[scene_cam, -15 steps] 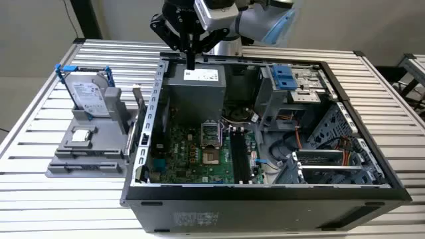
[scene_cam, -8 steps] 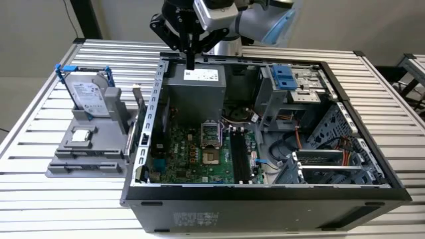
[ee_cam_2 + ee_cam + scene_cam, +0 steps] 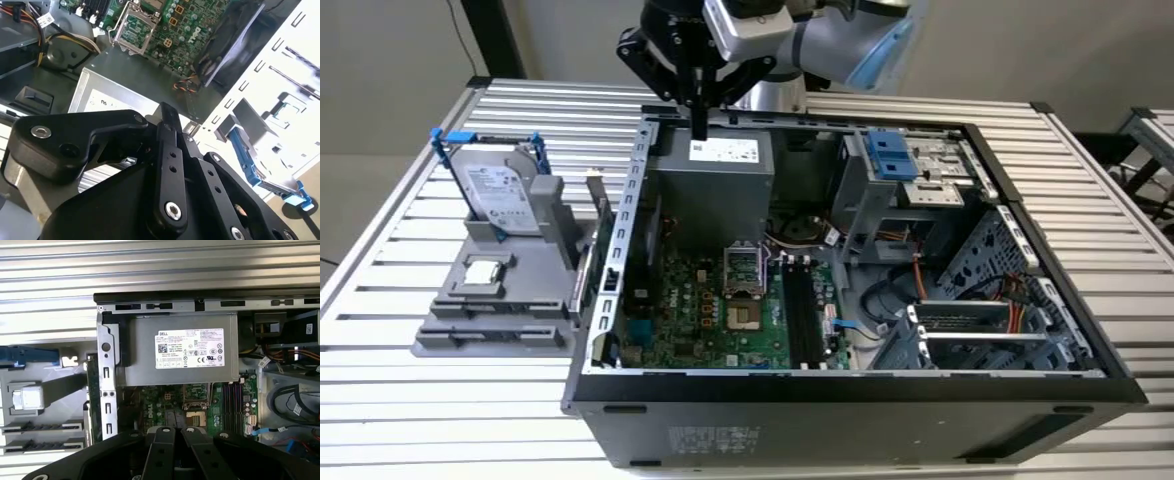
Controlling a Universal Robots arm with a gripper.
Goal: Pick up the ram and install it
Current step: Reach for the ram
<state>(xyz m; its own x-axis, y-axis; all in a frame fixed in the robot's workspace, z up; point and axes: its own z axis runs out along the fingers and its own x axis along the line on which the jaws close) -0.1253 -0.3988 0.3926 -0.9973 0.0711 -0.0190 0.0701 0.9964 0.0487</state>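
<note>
In the exterior view my gripper (image 3: 700, 132) hangs over the back edge of the open computer case (image 3: 607, 300), above the grey power supply (image 3: 714, 185), with its fingers pressed together and nothing between them. The ram (image 3: 600, 235) is a thin dark green stick standing on edge in the grey holder, just outside the case wall on the exterior view's left. The first wrist view shows the ram (image 3: 91, 390) as a narrow green strip beside the case wall, apart from my gripper (image 3: 179, 430). Black memory slots (image 3: 801, 315) lie on the motherboard.
A silver hard drive (image 3: 500, 195) with blue rails stands in the grey holder (image 3: 494, 320) on the slatted table. Inside the case are the processor socket (image 3: 740, 275), cables (image 3: 907, 290) and a drive cage (image 3: 914, 170) with a blue latch.
</note>
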